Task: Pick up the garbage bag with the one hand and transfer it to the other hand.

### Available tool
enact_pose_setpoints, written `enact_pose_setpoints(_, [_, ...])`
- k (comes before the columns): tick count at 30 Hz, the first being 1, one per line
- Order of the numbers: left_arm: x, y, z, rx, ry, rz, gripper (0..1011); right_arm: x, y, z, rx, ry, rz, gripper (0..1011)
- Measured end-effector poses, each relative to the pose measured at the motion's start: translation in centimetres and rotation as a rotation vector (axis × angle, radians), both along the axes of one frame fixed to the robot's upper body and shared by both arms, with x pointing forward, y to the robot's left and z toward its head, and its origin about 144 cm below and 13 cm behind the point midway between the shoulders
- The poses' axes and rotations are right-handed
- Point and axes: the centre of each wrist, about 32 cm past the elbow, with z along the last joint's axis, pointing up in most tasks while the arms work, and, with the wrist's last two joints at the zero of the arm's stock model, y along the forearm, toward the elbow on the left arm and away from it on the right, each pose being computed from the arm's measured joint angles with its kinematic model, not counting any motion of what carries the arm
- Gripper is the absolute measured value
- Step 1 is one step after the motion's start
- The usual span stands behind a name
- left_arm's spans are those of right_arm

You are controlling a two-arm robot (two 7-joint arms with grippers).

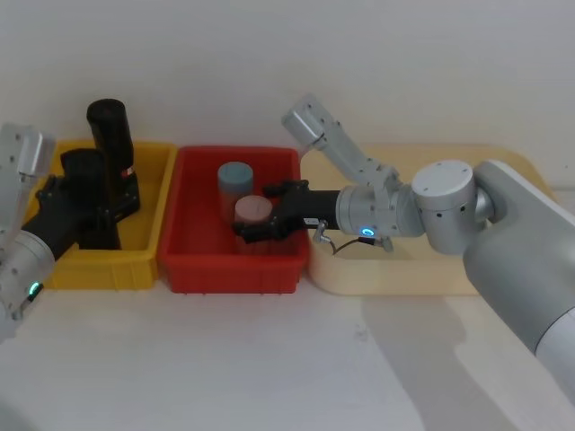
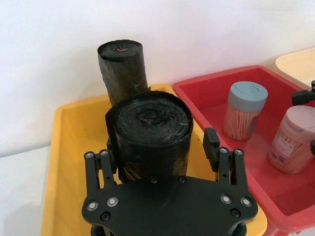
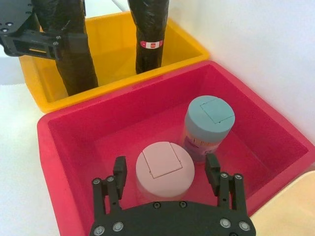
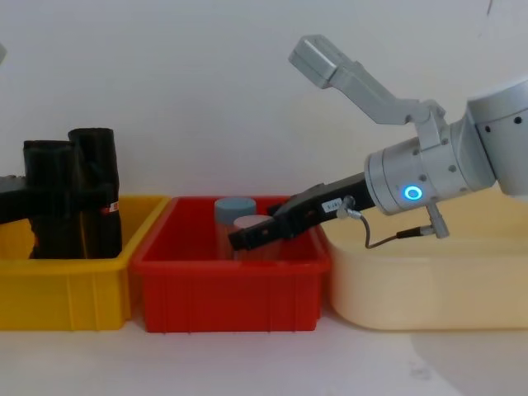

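The garbage bag (image 1: 85, 193) is a glossy black roll standing upright in the yellow bin (image 1: 99, 269), its base on the bin floor (image 3: 74, 54). My left gripper (image 2: 161, 142), on the green-ringed arm, is open and straddles the garbage bag (image 2: 150, 132); one finger touches its side and a narrow gap shows at the other. A second black roll (image 1: 112, 135) with a red label stands just behind. My right gripper (image 3: 166, 169), on the blue-ringed arm, is open over the red bin (image 1: 234, 269), with a pink-lidded jar (image 3: 165, 167) between its fingers.
A blue-lidded jar (image 1: 235, 180) stands beside the pink-lidded one in the red bin. A cream tray (image 1: 404, 269) lies to the right of the red bin, under my right forearm. The three containers sit side by side against a white wall.
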Motion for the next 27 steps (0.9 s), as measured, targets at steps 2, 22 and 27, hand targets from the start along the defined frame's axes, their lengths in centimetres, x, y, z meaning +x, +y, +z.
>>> enact_pose_setpoints(2, [0.00,0.00,0.00,0.000,0.000,0.000,968,0.02,0.00,-0.02,-0.002,0.001,0.000,978])
enact_pose_setpoints(22, [0.00,0.00,0.00,0.000,0.000,0.000,495,0.12,0.03,0.02,-0.009,0.002,0.001,666])
enact_pose_setpoints(27, [0.00,0.00,0.00,0.000,0.000,0.000,472,0.13,0.04,0.03,-0.010,0.003,0.001,666])
